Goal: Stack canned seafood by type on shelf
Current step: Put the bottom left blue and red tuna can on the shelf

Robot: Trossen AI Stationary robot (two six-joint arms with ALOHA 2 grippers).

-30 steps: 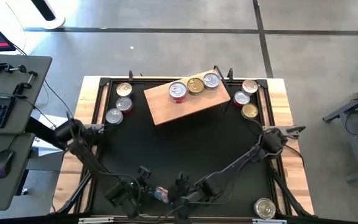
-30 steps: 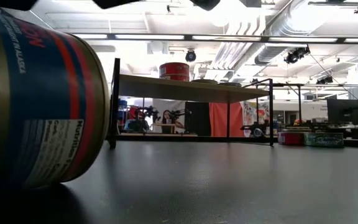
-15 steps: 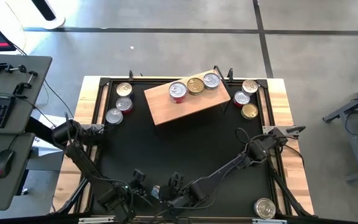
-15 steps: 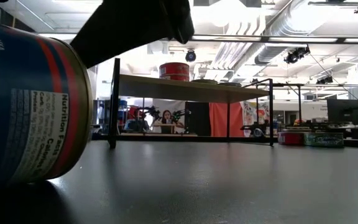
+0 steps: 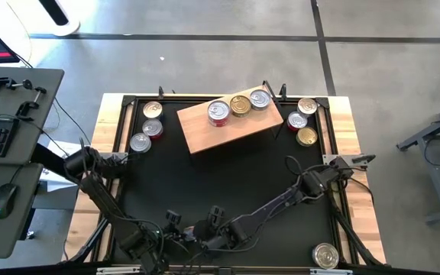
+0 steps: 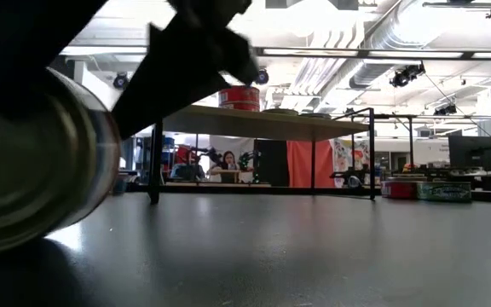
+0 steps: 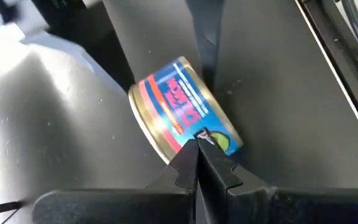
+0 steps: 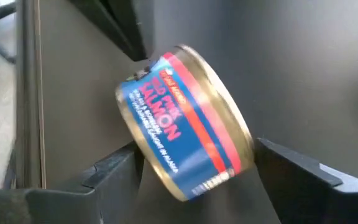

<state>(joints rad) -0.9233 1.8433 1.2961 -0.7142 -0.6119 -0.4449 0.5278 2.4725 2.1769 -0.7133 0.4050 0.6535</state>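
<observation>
— Looking over the table (image 5: 228, 172) from above, what do we take first?

— The shelf (image 5: 228, 127), the largest thing: a plain light-brown wooden board on thin black metal legs, standing askew at twelve o'clock on the dark mat. Three tins (image 5: 239, 106) stand in a row along its far edge, one with a red top, one gold, one silver.

— And the loose tins?

— Three (image 5: 147, 127) sit at ten o'clock just beside the shelf's end, three more (image 5: 304, 120) at two o'clock, and a single gold-lidded one (image 5: 325, 255) at five o'clock, well apart from the rest.

— Which tin are we working on?

— A blue can (image 8: 185, 121) with a red band, pink-red salmon lettering and gold rims, at six o'clock by the near edge. We see it tipped on its side, not upright.

— Our right gripper (image 8: 194, 171)?

— Its fingers stand spread wide, one on each side of that can; we cannot tell whether they touch it.

— And the left gripper (image 7: 197, 149)?

— Clenched tight, fingertips pressed together, right at the can's label side, with nothing between them.
</observation>
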